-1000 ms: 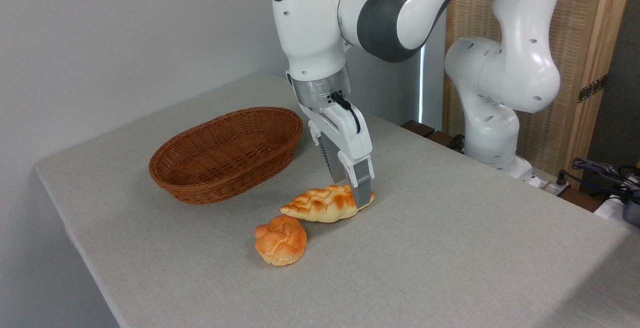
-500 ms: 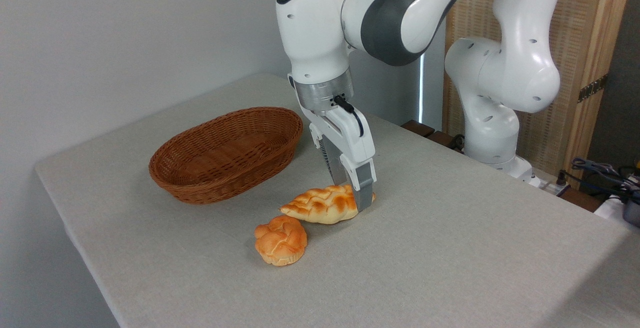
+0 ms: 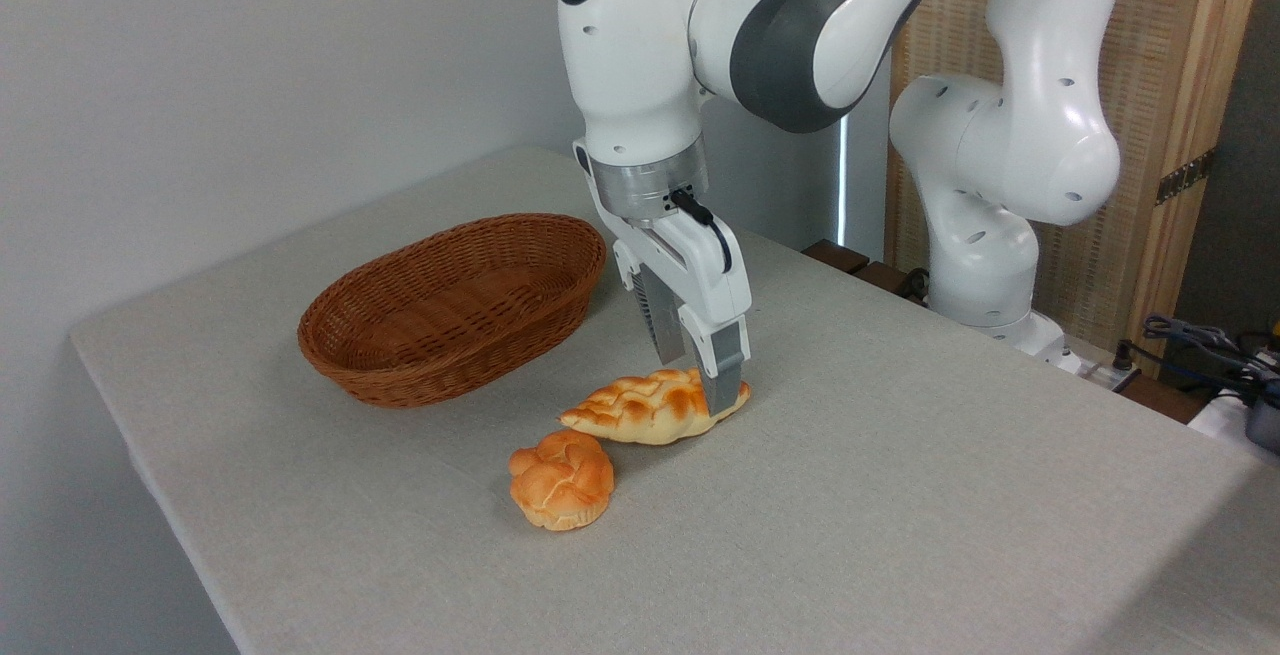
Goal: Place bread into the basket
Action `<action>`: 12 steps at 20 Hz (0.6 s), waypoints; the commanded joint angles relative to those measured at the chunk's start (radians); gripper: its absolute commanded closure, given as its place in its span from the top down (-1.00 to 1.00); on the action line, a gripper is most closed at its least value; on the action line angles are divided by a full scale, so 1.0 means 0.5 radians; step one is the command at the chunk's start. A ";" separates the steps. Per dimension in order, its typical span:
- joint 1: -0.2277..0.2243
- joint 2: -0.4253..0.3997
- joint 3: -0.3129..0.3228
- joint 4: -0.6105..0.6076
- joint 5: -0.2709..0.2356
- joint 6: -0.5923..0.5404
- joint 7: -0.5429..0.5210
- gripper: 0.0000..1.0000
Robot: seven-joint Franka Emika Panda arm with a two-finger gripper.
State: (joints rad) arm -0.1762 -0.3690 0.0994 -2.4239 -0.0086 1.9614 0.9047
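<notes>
The bread (image 3: 645, 407), a long golden braided loaf, lies flat on the table in front of and to the right of the basket. My gripper (image 3: 708, 387) points down over the loaf's right end. Its near finger (image 3: 724, 375) stands against the front side of the loaf, and the far finger goes down behind it, tip still in view. The fingers are fully open and do not squeeze the loaf. The brown woven basket (image 3: 452, 307) stands to the left with nothing in it, a short gap from the loaf.
A small round orange knotted bun (image 3: 562, 480) lies just in front of the loaf's left tip. The table's front-left edge (image 3: 150, 475) runs close to the basket. The robot's white base (image 3: 990, 235) rises at the back right, with cables (image 3: 1200, 345) beyond.
The gripper dipped a little lower over the loaf's right end, then came up slightly, and the wrist drifted right. The loaf, bun and basket stay where they were.
</notes>
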 commanded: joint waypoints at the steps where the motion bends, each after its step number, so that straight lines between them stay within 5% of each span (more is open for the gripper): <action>1: -0.028 -0.041 0.037 -0.006 -0.108 0.050 0.010 1.00; 12: -0.037 -0.017 0.034 -0.018 -0.109 0.096 0.016 1.00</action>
State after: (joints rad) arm -0.1771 -0.3766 0.0996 -2.4234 -0.0499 1.9635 0.9047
